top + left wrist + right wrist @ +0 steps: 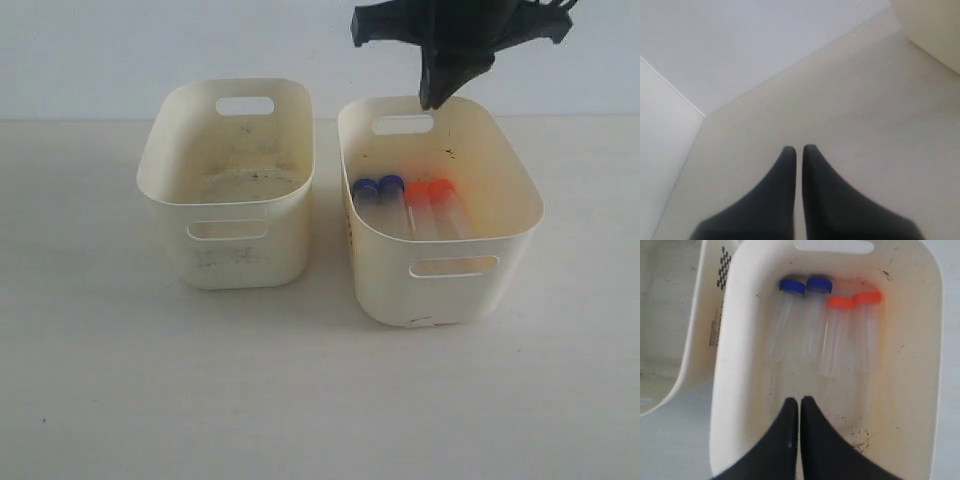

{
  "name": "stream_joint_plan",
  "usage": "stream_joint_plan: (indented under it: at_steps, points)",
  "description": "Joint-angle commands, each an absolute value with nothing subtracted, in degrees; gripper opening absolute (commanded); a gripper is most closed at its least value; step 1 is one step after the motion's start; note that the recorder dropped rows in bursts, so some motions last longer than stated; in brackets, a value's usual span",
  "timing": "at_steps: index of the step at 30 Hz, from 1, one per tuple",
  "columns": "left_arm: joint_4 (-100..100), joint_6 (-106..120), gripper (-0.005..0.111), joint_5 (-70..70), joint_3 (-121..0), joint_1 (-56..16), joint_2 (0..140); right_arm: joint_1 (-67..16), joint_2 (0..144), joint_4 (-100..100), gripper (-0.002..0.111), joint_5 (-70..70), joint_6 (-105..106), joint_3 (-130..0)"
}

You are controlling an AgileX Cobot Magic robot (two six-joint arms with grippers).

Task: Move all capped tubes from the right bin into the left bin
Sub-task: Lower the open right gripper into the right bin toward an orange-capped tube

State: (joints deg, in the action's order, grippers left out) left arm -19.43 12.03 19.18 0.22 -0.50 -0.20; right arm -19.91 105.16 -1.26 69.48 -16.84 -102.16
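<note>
Here all four capped tubes (417, 193) lie side by side on the floor of the right bin (500, 270), the two blue caps next to the two orange-red ones. The left bin (230, 255) stands just beside it on the table (300, 400). The right tool (437, 100) hangs above the inside of the right bin, pressed closed and gripping nothing. The left tool (799, 148) is likewise closed and empty, over bare table.
</note>
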Motion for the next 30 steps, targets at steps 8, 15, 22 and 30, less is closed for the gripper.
stream_joint_plan:
  at_steps: [8,15,22,30]
  points:
    - [-19.38,12.07,0.004,18.9,0.0,-0.56,0.0,-20.04,117.22,-1.82,0.046,63.6,-22.3,-102.96]
    - [-19.38,12.07,0.004,18.9,0.0,-0.56,0.0,-19.91,122.67,-2.42,0.045,58.36,-24.85,-103.09]
    - [-19.38,12.07,0.004,18.9,0.0,-0.56,0.0,-19.91,125.88,-4.25,0.045,57.95,-25.05,-103.25]
    - [-19.38,12.07,0.004,18.9,0.0,-0.56,0.0,-19.91,127.48,-4.68,0.045,56.89,-26.29,-103.35]
